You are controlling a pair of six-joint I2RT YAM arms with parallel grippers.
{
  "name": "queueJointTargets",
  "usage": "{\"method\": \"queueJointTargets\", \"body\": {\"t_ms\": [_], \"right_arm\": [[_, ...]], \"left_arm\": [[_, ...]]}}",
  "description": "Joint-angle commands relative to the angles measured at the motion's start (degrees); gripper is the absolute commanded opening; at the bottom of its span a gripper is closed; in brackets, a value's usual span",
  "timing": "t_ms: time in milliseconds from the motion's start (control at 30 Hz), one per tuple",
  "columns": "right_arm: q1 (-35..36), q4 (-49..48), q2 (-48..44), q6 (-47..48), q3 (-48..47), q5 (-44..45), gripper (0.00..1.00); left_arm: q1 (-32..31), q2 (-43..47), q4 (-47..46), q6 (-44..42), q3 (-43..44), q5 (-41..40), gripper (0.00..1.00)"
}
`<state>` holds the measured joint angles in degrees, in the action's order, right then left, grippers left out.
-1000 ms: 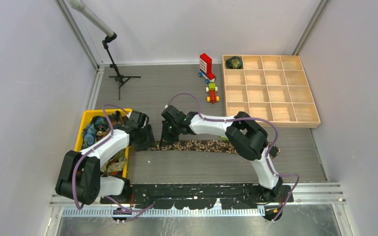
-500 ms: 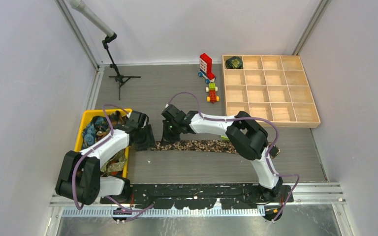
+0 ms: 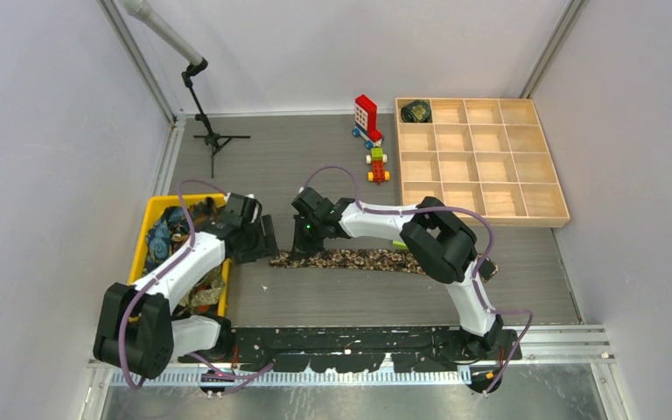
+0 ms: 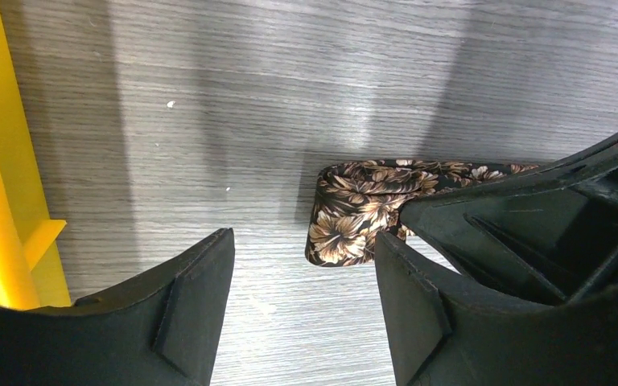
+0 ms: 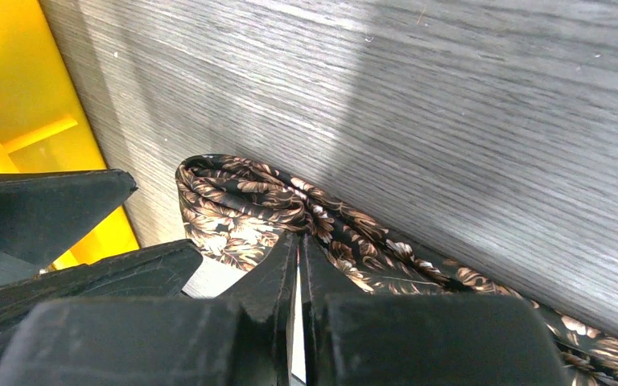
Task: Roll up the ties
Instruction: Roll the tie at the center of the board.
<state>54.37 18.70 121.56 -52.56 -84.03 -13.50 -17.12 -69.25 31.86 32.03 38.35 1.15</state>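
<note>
At the bottom of the top view the two arm bases sit on the table's near edge, and both arms reach up toward the middle of the frame, meeting at the left end of a brown floral necktie. The necktie lies flat on the table in a long strip running rightward from the centre.

In the left wrist view the left gripper is spread wide and holds nothing. The necktie's end lies just beyond its right finger, in the centre of that frame. The right gripper is clenched, its tips meeting right on the fabric at the lower centre of its view. Whether it pinches a layer or only presses down I cannot tell.

The main risk is that turned-over end. It is doubled back into a loose, soft loop, and if the clenched tips slide on the smooth cloth the fold would likely spring flat. If the spread fingers close off-centre they may catch one layer only, or nudge the end sideways, so the roll starts crooked. The two grippers are also just beside each other and could knock.

The fabric is black with tan and cream blossoms, and looks thin and glossy.

Left of the grippers, the yellow bin holds more crumpled ties. At the upper right, the wooden compartment tray has one rolled tie in its top-left cell.
</note>
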Motion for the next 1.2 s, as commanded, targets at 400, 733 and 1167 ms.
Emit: {"method": "queueJointTargets", "body": {"t_ms": [400, 733, 1167], "right_arm": [[-0.27, -1.27, 1.14, 0.61, 1.94, 0.49, 0.09], [-0.27, -1.25, 1.46, 0.29, 1.65, 0.25, 0.09], [-0.23, -1.29, 1.69, 0.15, 1.76, 0.22, 0.09]], "left_arm": [[12.16, 3.92, -14.00, 0.68, -6.90, 23.89, 0.58], [16.51, 1.03, -21.16, 3.92, -12.39, 29.75, 0.53], [20.68, -5.47, -30.91, 7.98, -15.36, 37.20, 0.44]]}}
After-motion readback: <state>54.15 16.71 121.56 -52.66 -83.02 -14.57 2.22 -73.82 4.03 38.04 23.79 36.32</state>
